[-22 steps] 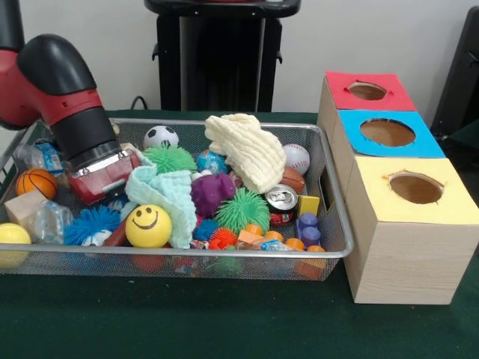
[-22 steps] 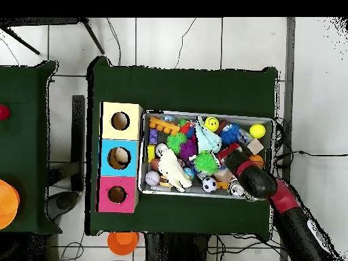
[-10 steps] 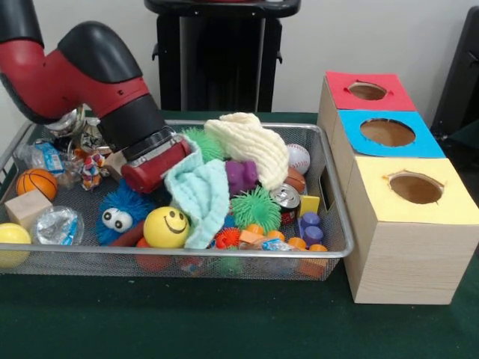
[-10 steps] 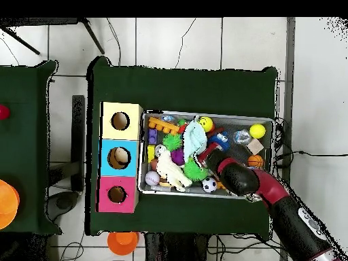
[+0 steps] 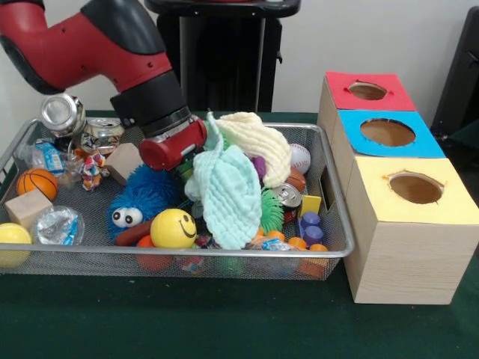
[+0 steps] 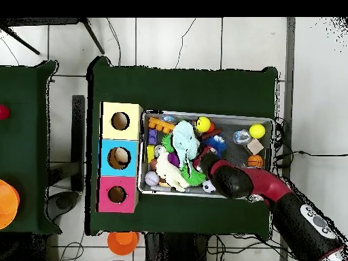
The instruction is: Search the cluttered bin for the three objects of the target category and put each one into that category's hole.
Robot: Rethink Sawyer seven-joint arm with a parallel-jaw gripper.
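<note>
Item, wire bin (image 5: pixel 329 250): gripper (image 5: pixel 174 142), finger state impossible to tell, pushing into a mint cloth (image 5: pixel 228 196) at the bin's middle; toys, balls and cans lying crowded inside; coloured-hole boxes (image 5: pixel 408 224) beside it showing nothing delivered, sorting seemingly all remaining.

Pale wall (image 5: pixel 374 30), tiled floor (image 6: pixel 177 41), dark green table (image 5: pixel 224 321).

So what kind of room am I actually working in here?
Most likely a robotics lab test cell, not a home. A green-covered table carries a wire mesh bin of toys beside a wooden sorting box with colour-coded holes, and the overhead view shows cables across a tiled floor.
</note>
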